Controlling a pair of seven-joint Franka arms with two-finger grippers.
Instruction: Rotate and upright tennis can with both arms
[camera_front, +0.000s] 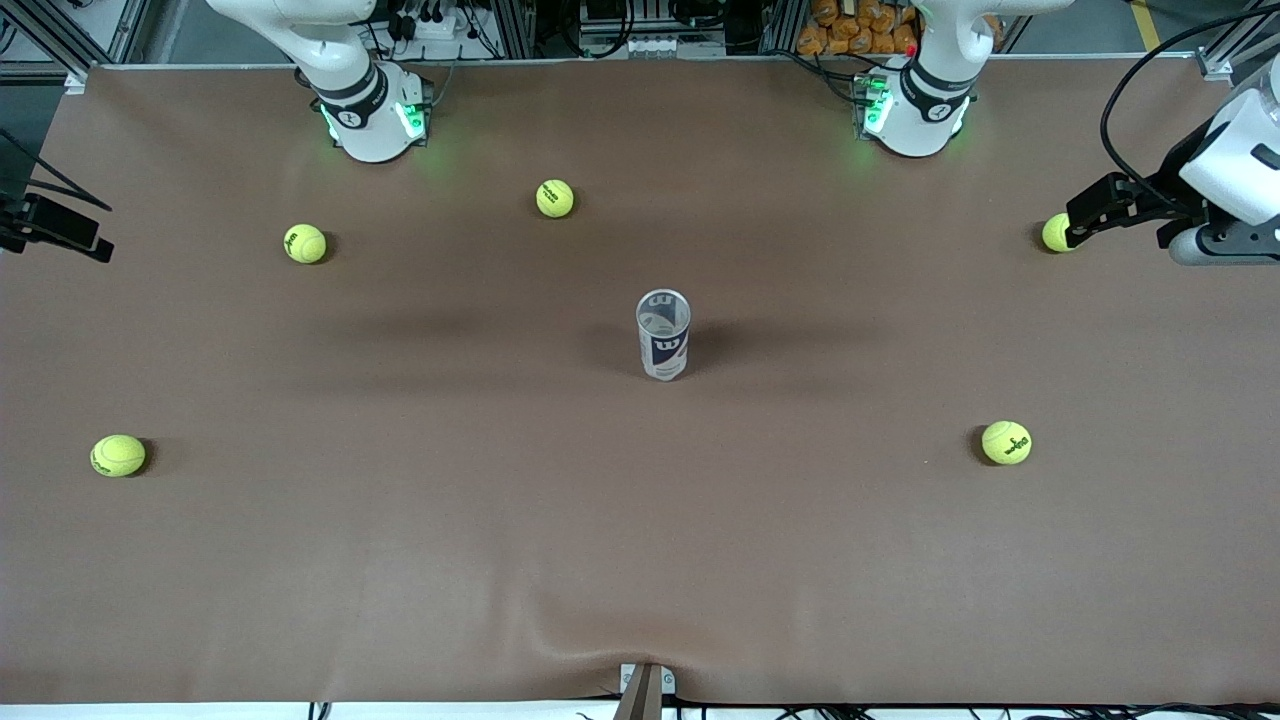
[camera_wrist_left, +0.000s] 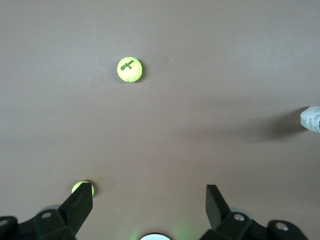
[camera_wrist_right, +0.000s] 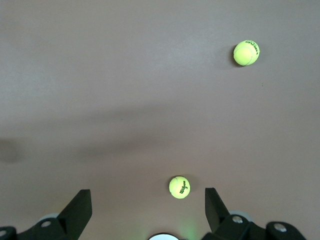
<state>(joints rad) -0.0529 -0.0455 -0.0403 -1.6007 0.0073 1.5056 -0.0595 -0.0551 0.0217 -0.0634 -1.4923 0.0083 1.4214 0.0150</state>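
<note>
Covering the worktop (camera_front: 640, 560) is smooth matte brown sheet, wrinkled at its near edge. Mid-worktop, the tennis can (camera_front: 663, 335) stands upright, clear-walled, ringed by open room. Five fuzzy tennis balls (camera_front: 1006, 442) lie scattered, well apart. Left gripper (camera_wrist_left: 147, 200) and right gripper (camera_wrist_right: 147, 200) hang over the ends, jaws released.

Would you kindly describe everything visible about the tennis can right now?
The tennis can stands upright near the middle of the brown table, open mouth up. Its upper wall is clear plastic with a pale rim; the lower part carries a white and navy label with a "W" logo. It looks empty. Nothing touches it except the table; neither end effector is near it.
</note>
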